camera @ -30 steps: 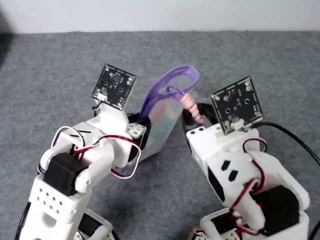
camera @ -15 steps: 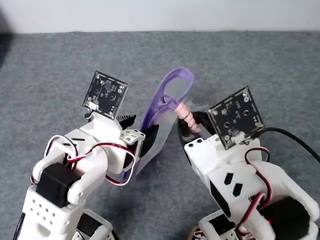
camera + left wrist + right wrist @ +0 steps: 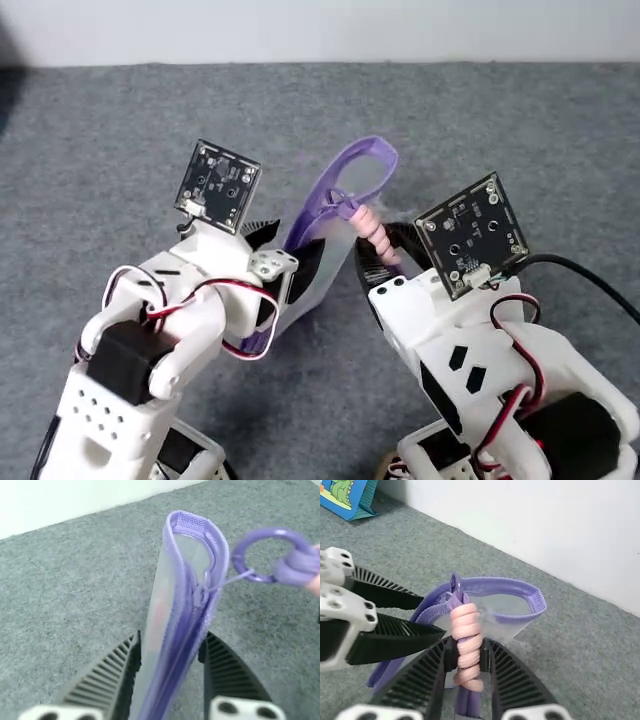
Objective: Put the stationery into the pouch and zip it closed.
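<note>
Left fingers (image 3: 170, 640) are part open around the pouch (image 3: 172, 605), one black finger beside each side wall, and it stands on edge between them, zip side up, lifted a little off the grey bench (image 3: 500, 120). Straight out from those fingertips the purple zip runs away from the wrist. The slider (image 3: 200, 592) sits well along it, and on the stretch between slider and fingers the two zip tracks lie together. Past the slider, at the end farthest from the left fingers, the mouth gapes in a purple loop. Something pinkish shows through the frosted wall just above the left fingertips, and what it is cannot be told.

Across to the right fingers (image 3: 467, 646): drawn in narrow, pinching a pink coiled cord (image 3: 466, 630) that stands up between them. The cord's upper end meets the purple zip tab just beyond the fingertips, right at the pouch's rim. A purple ring (image 3: 265, 555) hangs off the slider on a thin thread, out to the side of the left fingers.

From above, the two sets of fingers sit close together, the pouch slanting away between them and the pink cord just beside its near edge.
</note>
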`<state>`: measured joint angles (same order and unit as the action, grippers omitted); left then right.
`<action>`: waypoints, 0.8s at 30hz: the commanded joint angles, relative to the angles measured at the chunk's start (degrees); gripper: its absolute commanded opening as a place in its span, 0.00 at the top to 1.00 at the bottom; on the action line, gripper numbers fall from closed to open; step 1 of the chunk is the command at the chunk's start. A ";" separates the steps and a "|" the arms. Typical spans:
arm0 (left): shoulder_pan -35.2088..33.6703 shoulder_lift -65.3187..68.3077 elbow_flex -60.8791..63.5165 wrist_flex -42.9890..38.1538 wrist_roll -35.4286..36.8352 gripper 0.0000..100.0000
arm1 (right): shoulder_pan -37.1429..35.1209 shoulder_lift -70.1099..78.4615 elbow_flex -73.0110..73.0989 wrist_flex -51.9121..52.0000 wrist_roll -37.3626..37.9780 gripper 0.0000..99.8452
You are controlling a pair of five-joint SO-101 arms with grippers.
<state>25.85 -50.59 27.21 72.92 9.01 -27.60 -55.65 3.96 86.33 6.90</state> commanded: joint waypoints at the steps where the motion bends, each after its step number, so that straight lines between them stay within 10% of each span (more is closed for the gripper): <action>1: 0.00 -0.70 0.75 -3.43 -0.18 0.82 | -0.57 -0.13 -2.73 0.40 0.53 0.99; 24: 0.00 -1.23 3.82 -10.37 -0.26 0.99 | -3.03 -0.04 -2.64 -0.57 0.53 0.99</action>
<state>25.93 -50.59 31.60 63.60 9.01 -31.30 -55.56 3.96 86.33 6.90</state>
